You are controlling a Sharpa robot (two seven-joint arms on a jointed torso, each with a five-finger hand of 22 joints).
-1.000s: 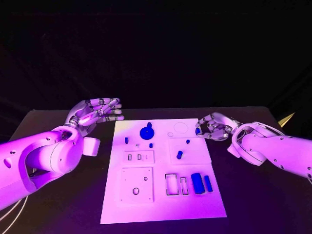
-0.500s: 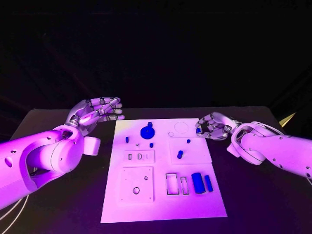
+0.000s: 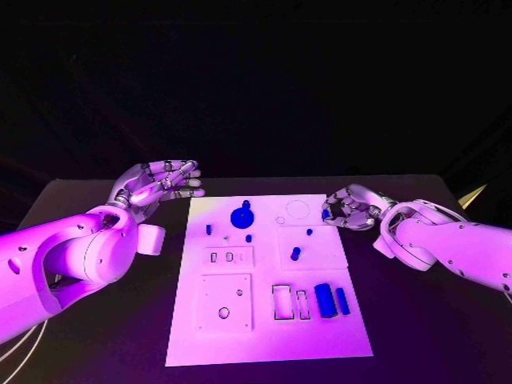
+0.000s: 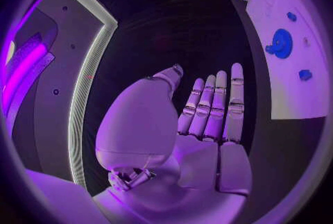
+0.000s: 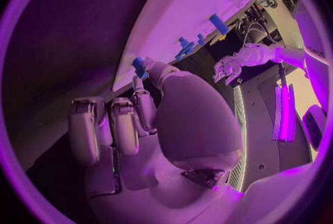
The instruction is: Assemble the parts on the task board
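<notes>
Here the right robot hand (image 3: 350, 207) pinches a small blue part (image 3: 324, 214); the left robot hand (image 3: 158, 183) is spread, holding nothing.

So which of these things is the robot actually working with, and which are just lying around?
For the job: the white task board; its blue parts, like the round blue part; the small blue part pinched by the right hand; the left hand, open beside the board.
Just there: the black table; a small yellowish pointed thing by its right edge.
</notes>
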